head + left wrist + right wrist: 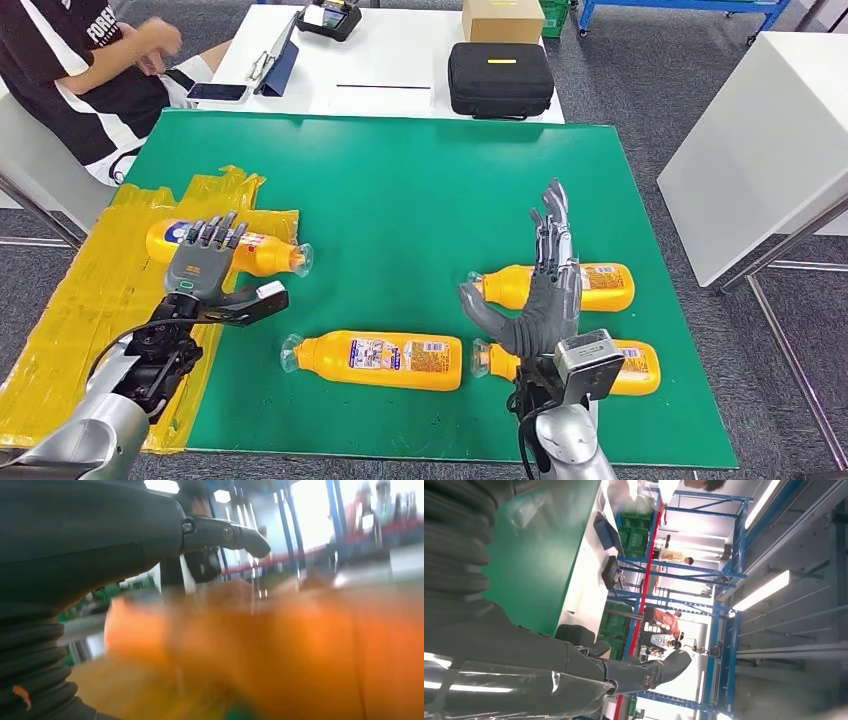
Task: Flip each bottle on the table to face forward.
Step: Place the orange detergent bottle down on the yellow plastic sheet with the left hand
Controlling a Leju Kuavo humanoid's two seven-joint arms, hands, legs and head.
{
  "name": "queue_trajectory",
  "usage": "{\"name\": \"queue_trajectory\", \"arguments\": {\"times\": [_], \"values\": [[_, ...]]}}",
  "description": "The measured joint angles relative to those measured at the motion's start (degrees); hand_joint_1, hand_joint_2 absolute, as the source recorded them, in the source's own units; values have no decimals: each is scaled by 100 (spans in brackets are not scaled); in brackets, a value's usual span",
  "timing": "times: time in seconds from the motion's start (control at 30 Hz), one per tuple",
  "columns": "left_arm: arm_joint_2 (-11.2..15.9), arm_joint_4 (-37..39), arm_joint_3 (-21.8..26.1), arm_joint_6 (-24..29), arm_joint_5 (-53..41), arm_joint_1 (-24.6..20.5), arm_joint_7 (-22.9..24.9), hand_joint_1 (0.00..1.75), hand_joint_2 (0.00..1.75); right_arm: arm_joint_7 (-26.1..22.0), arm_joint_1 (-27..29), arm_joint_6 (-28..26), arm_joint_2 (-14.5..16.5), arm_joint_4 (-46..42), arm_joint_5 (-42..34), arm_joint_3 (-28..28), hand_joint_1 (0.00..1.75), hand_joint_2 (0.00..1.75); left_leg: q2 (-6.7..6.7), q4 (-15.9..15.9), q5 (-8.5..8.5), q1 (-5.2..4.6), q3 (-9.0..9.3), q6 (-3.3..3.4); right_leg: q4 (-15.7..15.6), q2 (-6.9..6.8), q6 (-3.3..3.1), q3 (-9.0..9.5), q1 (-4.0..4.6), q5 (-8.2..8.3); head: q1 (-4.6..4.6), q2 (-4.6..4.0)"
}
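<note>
On the green table [400, 190] four orange bottles lie on their sides. Toward the robot's left, one bottle [262, 254] rests partly on the yellow taped patch [80, 300], cap pointing to the middle of the table, and the left hand [205, 262] sits over its back end with fingers [222, 234] spread across the label; whether they actually grip it, I cannot tell. Up close from that wrist the bottle is just an orange blur under the hand [90, 545]. Nearer the front edge, a second bottle [375, 360] lies alone, label up, cap to the left. Over on the right, two more bottles [600, 286] [640, 366] lie one behind the other, caps to the left. The right hand [545, 300] stands upright in front of them, fingers straight and apart, thumb out, holding nothing. Behind the green table, a person [90, 70] sits beside a white table with a black case [500, 78].
</note>
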Motion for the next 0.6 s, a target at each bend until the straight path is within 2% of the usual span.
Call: {"name": "queue_trajectory", "arguments": {"times": [0.23,0.33,0.47,0.6], "values": [[-4,118,-4,-221,-25,-10,50,0,0,8,-24,1,2,38,0,-1,0,175,0,0,0,0,0,0,0,0,0,-1,0,0,-2,0],[-29,158,-8,-497,-2,-53,23,0,0,13,-19,-15,2,43,2,-1,0,175,0,0,0,0,0,0,0,0,0,-3,0,-1,-2,0],[-113,182,25,-832,312,-143,-284,0,0,20,-9,-57,2,43,26,-2,0,175,0,0,0,0,0,0,0,0,0,-3,0,1,-2,0],[-247,152,143,-795,800,-255,-705,0,0,68,-8,-43,10,43,89,-21,0,175,0,1,0,0,1,0,0,0,1,-1,-1,2,-1,0]]}}
